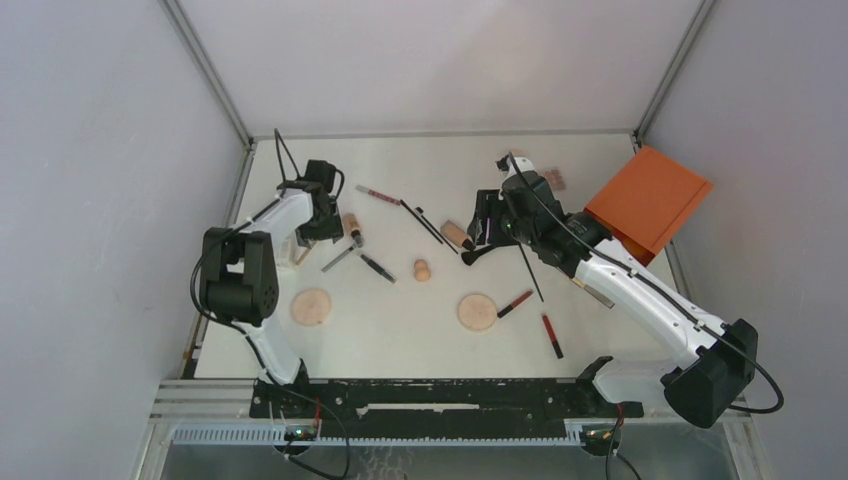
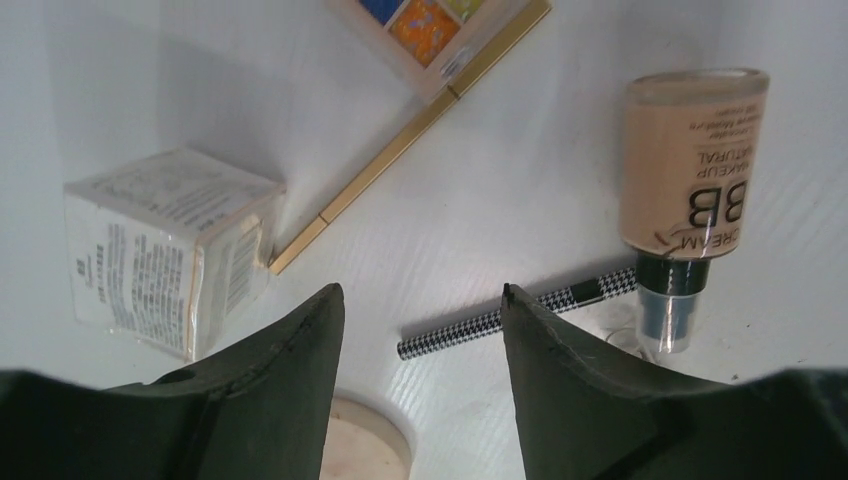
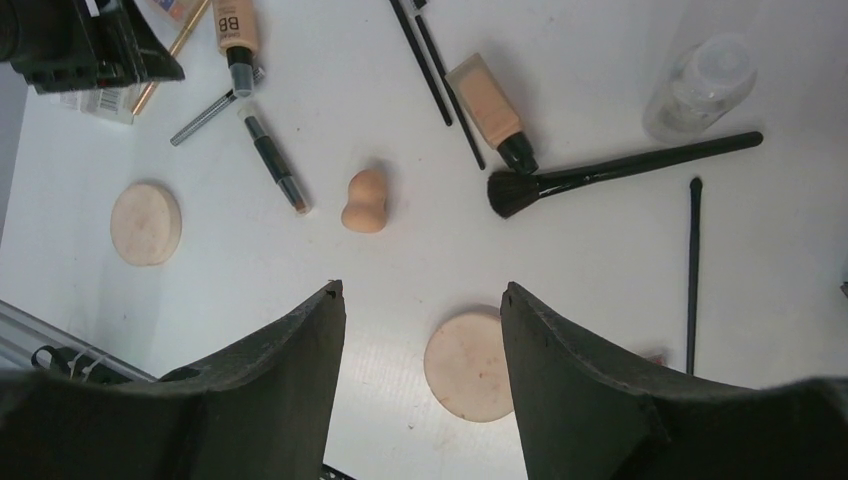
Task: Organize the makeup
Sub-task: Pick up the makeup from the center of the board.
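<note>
Left gripper [image 2: 420, 292] and right gripper [image 3: 421, 292] both are part open, empty. The pencil [image 2: 520, 308] lies beside the BB bottle [image 2: 693, 160], at its cap, under the left jaws; a skewed pinch could roll that bottle.

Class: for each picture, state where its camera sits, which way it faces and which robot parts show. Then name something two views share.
Top external: above and behind, looking down on the table; left arm and right arm show.
Left wrist: on the left arm, facing down past its fingers at the BB cream bottle.
Right wrist: on the right arm, facing down past its fingers at the sponge.
Shared: both wrist views show that bottle.
</note>
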`<state>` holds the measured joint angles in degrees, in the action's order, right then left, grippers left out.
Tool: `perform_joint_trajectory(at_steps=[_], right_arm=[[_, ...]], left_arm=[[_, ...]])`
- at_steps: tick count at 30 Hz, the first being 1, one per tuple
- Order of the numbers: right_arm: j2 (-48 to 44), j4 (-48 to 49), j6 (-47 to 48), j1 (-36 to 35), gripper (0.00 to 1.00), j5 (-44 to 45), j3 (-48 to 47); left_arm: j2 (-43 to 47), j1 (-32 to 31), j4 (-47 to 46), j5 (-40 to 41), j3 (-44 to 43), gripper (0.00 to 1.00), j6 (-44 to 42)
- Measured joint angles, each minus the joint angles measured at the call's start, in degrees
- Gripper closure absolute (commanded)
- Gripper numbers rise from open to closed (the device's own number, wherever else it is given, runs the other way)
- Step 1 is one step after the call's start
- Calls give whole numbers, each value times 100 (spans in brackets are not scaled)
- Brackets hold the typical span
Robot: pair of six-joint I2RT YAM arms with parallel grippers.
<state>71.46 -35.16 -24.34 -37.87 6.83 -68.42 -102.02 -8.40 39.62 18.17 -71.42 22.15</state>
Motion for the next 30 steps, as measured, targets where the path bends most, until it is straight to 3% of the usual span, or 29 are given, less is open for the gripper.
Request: perform_joint_trajectory(at_steps=[11,15,19,30], right_arm=[[74,24,-39,76,34,-210,57],[76,24,-70,98,34,-238,57],[76,26,-142,122,34,-262,57],[76,24,-201,142,34,-260,57]], left_arm=[[-662,560,-2,-643,-706,35,-800],[-990,675,46,-905,-822,47,-1113],[-1196,678,55,-1137,-909,47,-1322],[-1488,831,398,-1836,-1349,62,-1408]])
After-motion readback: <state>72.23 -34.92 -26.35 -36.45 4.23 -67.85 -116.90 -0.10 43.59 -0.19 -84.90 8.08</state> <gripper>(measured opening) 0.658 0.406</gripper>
